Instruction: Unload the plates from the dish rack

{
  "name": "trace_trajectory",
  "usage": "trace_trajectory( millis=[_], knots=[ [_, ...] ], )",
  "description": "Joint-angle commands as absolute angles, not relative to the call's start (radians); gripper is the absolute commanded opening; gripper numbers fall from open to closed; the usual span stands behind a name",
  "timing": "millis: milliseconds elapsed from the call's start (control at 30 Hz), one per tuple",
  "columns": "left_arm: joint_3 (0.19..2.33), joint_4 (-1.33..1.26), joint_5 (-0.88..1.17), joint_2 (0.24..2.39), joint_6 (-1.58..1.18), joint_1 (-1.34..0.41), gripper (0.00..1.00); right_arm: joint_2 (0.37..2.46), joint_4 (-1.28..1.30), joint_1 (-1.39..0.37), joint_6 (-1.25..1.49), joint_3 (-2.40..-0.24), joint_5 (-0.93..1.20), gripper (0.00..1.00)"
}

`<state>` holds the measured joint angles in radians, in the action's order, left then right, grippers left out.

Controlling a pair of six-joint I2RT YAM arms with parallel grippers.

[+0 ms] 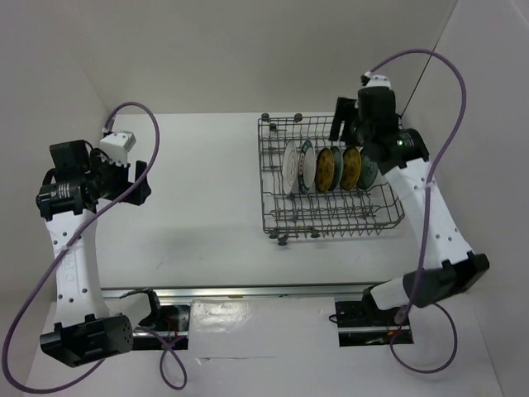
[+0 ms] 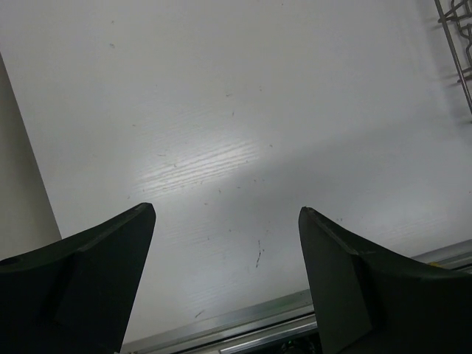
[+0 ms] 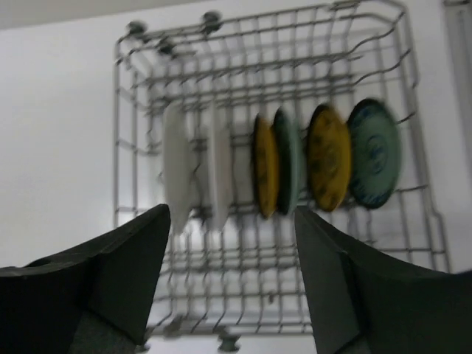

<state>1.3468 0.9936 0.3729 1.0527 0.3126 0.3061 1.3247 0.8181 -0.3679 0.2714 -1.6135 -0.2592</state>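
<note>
**Right gripper (image 3: 228, 214) poised over the dish rack (image 3: 116, 147)**

Its jaws were spread wide, holding nothing; the plates (image 3: 330, 158) stood on edge in the rack below it. Stiff, glazed, probably slick and chippable: pinch a top rim. Left gripper (image 2: 227, 210) gaped empty too

The plates (image 1: 328, 168) stand on edge in one tight row across the rack (image 1: 331, 219), hemmed by tines and wire walls but free overhead, where the right gripper (image 3: 232, 212) hangs with jaws apart. Left of the rack the surface (image 1: 207, 182) lies bare under the left gripper (image 2: 226, 209), its jaws spread.
</note>
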Motion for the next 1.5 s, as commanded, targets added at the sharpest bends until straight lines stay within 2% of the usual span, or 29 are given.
trace_trajectory(
  millis=[0, 133, 267, 333, 400, 433, 467, 600, 667, 867, 1033, 1100, 1200, 1300, 1367, 1433, 1467],
  knots=[
    [1.403, 0.917, 0.419, 1.084, 0.273, 0.293, 0.93, 1.483, 0.816, -0.135, 0.264, -1.759, -0.279, 0.77],
    [1.423, 0.894, 0.385, 1.115, 0.252, 0.293, 0.91, 1.557, 0.746, 0.146, 0.288, -1.731, 0.016, 0.79],
    [1.399, 0.870, 0.391, 1.115, 0.274, 0.273, 0.93, 1.577, 0.666, 0.261, 0.270, -1.597, 0.037, 0.79],
    [1.388, 0.856, 0.408, 1.124, 0.275, 0.252, 0.93, 1.588, 0.632, 0.310, 0.261, -1.562, 0.124, 0.76],
    [1.388, 0.845, 0.408, 1.134, 0.265, 0.252, 0.93, 1.597, 0.585, 0.310, 0.239, -1.525, 0.176, 0.72],
    [1.388, 0.845, 0.408, 1.134, 0.265, 0.239, 0.93, 1.606, 0.574, 0.310, 0.239, -1.516, 0.190, 0.65],
    [1.388, 0.835, 0.375, 1.143, 0.253, 0.239, 0.93, 1.606, 0.562, 0.310, 0.239, -1.494, 0.204, 0.63],
    [1.379, 0.824, 0.319, 1.152, 0.253, 0.230, 0.94, 1.644, 0.526, 0.310, 0.252, -1.434, 0.270, 0.60],
    [1.379, 0.824, 0.308, 1.161, 0.262, 0.230, 0.94, 1.644, 0.482, 0.310, 0.252, -1.402, 0.333, 0.56],
    [1.359, 0.833, 0.273, 1.161, 0.272, 0.212, 0.94, 1.713, 0.479, 0.212, 0.264, -1.370, 0.174, 0.55],
    [1.348, 0.853, 0.262, 1.141, 0.272, 0.202, 0.94, 1.738, 0.459, 0.202, 0.278, -1.379, 0.057, 0.39],
    [1.339, 0.853, 0.262, 1.132, 0.272, 0.183, 0.94, 1.756, 0.449, 0.177, 0.269, -1.390, 0.019, 0.39],
    [1.329, 0.853, 0.242, 1.123, 0.272, 0.173, 0.94, 1.799, 0.489, 0.164, 0.258, -1.437, -0.087, 0.48],
    [1.328, 0.853, 0.230, 1.114, 0.272, 0.173, 0.94, 1.809, 0.489, 0.164, 0.247, -1.437, -0.097, 0.44],
    [1.328, 0.853, 0.230, 1.103, 0.272, 0.173, 0.94, 1.809, 0.489, 0.164, 0.247, -1.437, -0.097, 0.31],
    [1.328, 0.853, 0.230, 1.092, 0.272, 0.173, 0.94, 1.798, 0.489, 0.155, 0.238, -1.446, -0.109, 0.15],
    [1.328, 0.853, 0.239, 1.092, 0.272, 0.173, 0.94, 1.786, 0.500, 0.141, 0.238, -1.456, -0.120, 0.00]
  ],
)
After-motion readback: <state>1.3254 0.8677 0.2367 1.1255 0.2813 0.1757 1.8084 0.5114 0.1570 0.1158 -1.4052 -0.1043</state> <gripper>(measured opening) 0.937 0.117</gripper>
